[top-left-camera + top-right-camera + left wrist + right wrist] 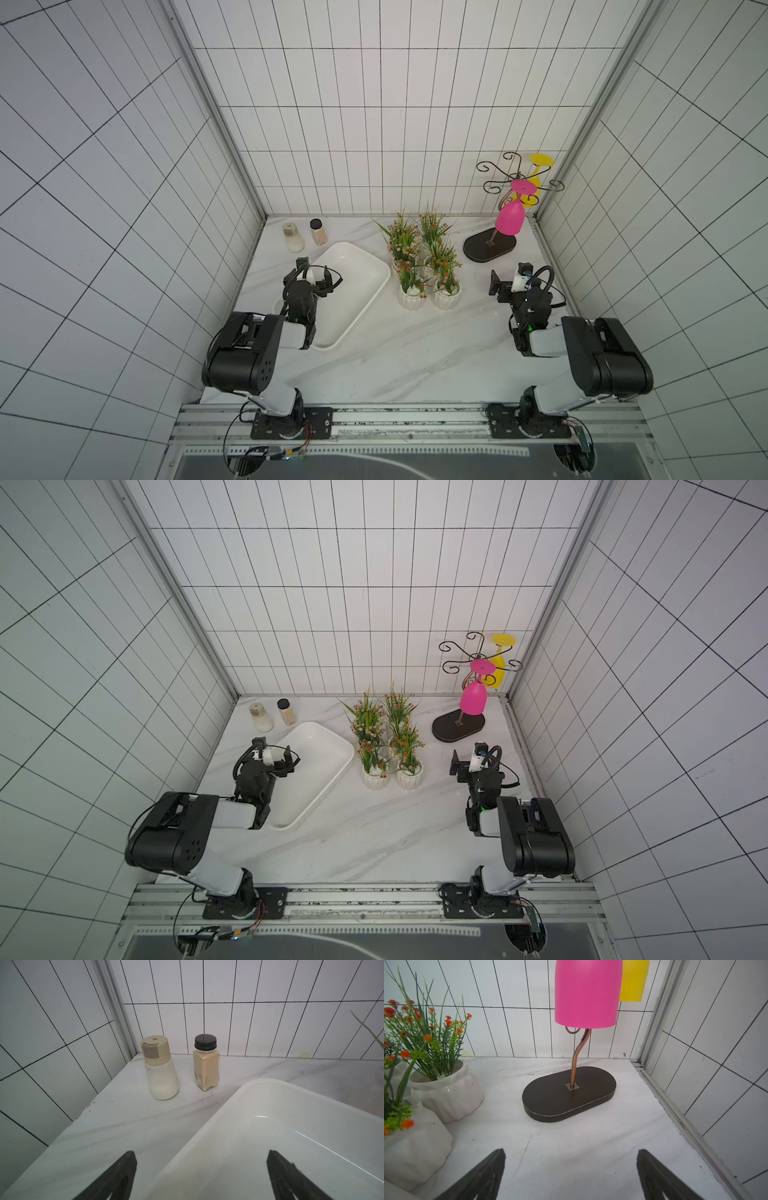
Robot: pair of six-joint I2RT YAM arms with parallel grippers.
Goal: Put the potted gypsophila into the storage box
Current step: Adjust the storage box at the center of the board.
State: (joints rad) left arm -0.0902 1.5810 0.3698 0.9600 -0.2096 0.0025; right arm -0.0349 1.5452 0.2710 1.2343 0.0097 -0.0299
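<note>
Black and white, both arms sat folded, elbows drawn back toward the rail and forearms reaching forward low above the marble table [395, 361]. We saw the left gripper [314, 269] poised over the left rim of the storage box [357, 286], facing two bottles [293, 237] in the far corner. The right gripper [509, 275] hung above bare table, to the right of the potted gypsophila [422, 270] and facing the dark base of the glass rack [489, 248]. The left arm covered the box's near left corner in both top views, and foliage hid the rear pots, so we could not count them surely. Each wrist view caught only the ends of the left fingers [124, 1165] and the right fingers [492, 1167], cut off by the frame edge. Both pairs stood spread wide, gripping nothing and touching nothing. The pots stood on the table in a tight cluster just beside the box's right rim, all outside it.
</note>
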